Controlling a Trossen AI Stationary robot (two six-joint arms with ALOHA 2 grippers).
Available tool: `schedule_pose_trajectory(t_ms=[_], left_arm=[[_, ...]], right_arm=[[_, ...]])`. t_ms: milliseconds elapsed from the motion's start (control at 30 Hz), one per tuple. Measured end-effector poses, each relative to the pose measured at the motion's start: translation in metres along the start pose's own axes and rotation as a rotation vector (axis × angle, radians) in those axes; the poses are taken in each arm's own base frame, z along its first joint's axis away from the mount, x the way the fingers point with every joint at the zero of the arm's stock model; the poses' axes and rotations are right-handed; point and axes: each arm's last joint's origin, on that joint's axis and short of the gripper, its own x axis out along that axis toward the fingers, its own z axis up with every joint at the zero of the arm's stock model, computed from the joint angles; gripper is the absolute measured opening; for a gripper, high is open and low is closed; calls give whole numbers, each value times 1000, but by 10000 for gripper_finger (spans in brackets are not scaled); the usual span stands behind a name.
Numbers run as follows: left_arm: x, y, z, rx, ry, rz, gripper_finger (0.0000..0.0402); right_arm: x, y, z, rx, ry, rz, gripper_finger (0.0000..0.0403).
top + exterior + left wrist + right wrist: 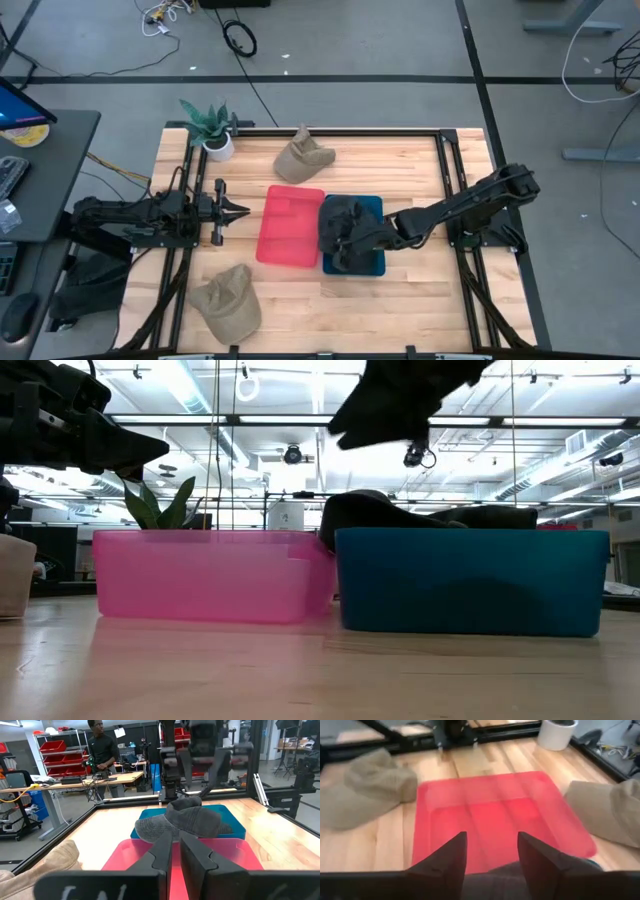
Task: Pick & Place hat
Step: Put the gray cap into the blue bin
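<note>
A dark grey hat [186, 820] lies in the blue bin [470, 585], its crown rising over the bin's rim [400, 512]. My right gripper [388, 415] hangs open above it with a clear gap between; the wrist view shows its fingers apart [491, 845] with the hat's grey cloth [490, 882] below. The empty pink bin [290, 227] stands beside the blue one, on its left. My left gripper [240, 210] is shut and waits at the pink bin's left side, pointing toward it.
Two tan hats lie on the table, one at the far side [303, 158] and one near the front left [228, 302]. A potted plant [213, 132] stands at the far left corner. A person [102, 750] stands in the room beyond.
</note>
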Motion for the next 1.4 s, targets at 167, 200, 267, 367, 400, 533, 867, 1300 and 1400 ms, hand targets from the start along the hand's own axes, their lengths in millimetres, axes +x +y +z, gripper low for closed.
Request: schedule_pose_trajectory(t_ms=[167, 200, 267, 367, 400, 533, 867, 1300, 1400], left_arm=[[0, 0, 0, 0, 0, 0, 39], [0, 0, 0, 0, 0, 0, 39], [0, 0, 0, 0, 0, 0, 39], [0, 0, 0, 0, 0, 0, 39], [0, 0, 0, 0, 0, 0, 39], [0, 0, 0, 0, 0, 0, 39], [0, 0, 0, 0, 0, 0, 39], [0, 0, 0, 0, 0, 0, 39], [0, 0, 0, 0, 0, 0, 39]], right_arm=[[26, -3, -18, -31, 106, 30, 163], [30, -4, -21, -31, 121, 36, 160], [33, -7, -23, -27, 139, 32, 154], [34, -13, -27, 3, 193, 6, 146], [34, -14, -29, 19, 216, -6, 144], [32, -22, -37, 102, 312, -63, 133], [19, -34, -38, 251, 381, -154, 104], [11, -38, -44, 343, 463, -218, 70], [14, -37, -47, 366, 483, -222, 63]])
